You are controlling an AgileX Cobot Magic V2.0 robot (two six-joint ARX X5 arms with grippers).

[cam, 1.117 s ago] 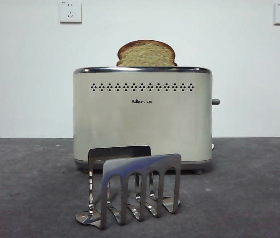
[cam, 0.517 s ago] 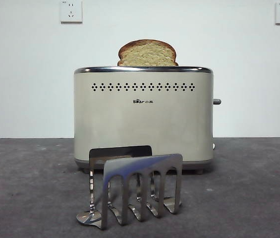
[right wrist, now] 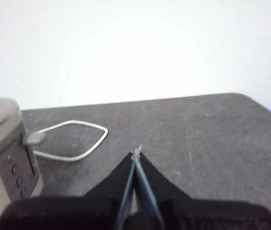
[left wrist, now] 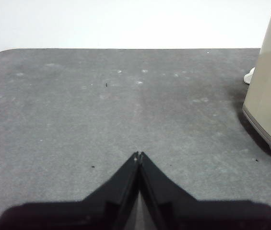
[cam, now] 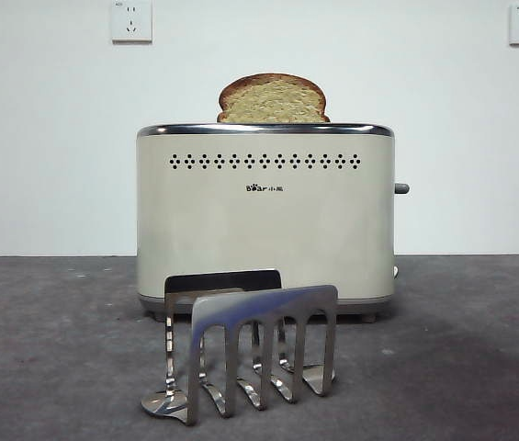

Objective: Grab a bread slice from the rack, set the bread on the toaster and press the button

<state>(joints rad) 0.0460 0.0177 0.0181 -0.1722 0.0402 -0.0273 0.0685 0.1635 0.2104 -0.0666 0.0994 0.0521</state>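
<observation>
One slice of bread [cam: 272, 99] stands upright in the toaster [cam: 265, 220], its domed top above the chrome rim; the rack [cam: 250, 349] sits just before the toaster; the button [cam: 400, 188] juts from the toaster's narrow side. Left gripper [left wrist: 138, 155], jaws closed and holding nothing, hangs beside the toaster [left wrist: 269, 91]. Right gripper [right wrist: 136, 154], likewise closed and empty, hangs near the toaster's button [right wrist: 33, 138], by a white cable [right wrist: 73, 141].

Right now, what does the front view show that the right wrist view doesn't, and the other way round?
Only the front view shows the slice of bread standing in the toaster's top, the empty rack before it, the vent holes and logo, and two wall sockets. Only the right wrist view shows the right gripper, fingers shut and empty, a white cable looped on the table, and a column of round buttons on the toaster's end. Both show the toaster, its lever button and the grey table.
</observation>
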